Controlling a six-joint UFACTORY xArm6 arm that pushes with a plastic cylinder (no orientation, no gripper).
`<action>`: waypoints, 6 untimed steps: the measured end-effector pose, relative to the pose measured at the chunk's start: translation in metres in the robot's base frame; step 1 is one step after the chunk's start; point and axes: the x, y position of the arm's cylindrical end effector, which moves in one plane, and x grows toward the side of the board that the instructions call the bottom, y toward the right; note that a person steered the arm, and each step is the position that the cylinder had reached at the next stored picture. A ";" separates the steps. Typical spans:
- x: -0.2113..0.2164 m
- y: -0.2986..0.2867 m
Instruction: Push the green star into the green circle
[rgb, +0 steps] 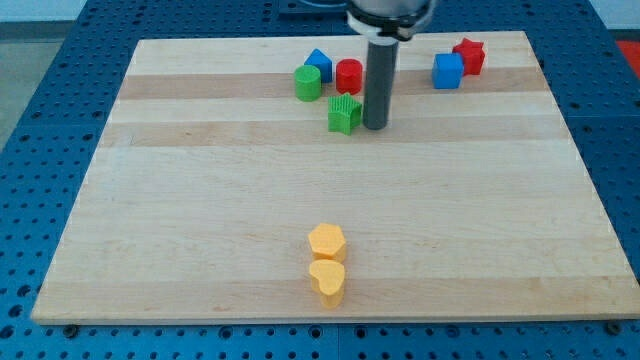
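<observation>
The green star (344, 114) lies on the wooden board (200, 230) near the view's top, a little right of centre. The green circle (308, 83) is a short cylinder up and to the left of it, with a small gap between them. My tip (376, 125) rests on the board just right of the green star, close to its right side; I cannot tell if they touch.
A blue block with a peaked top (319, 64) and a red cylinder (349, 76) sit beside the green circle. A blue cube (448, 71) and a red star (468, 56) are at the top right. A yellow hexagon (327, 242) and a yellow heart (328, 281) sit at the bottom centre.
</observation>
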 end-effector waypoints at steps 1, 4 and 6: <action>-0.001 -0.043; 0.002 -0.055; 0.001 -0.055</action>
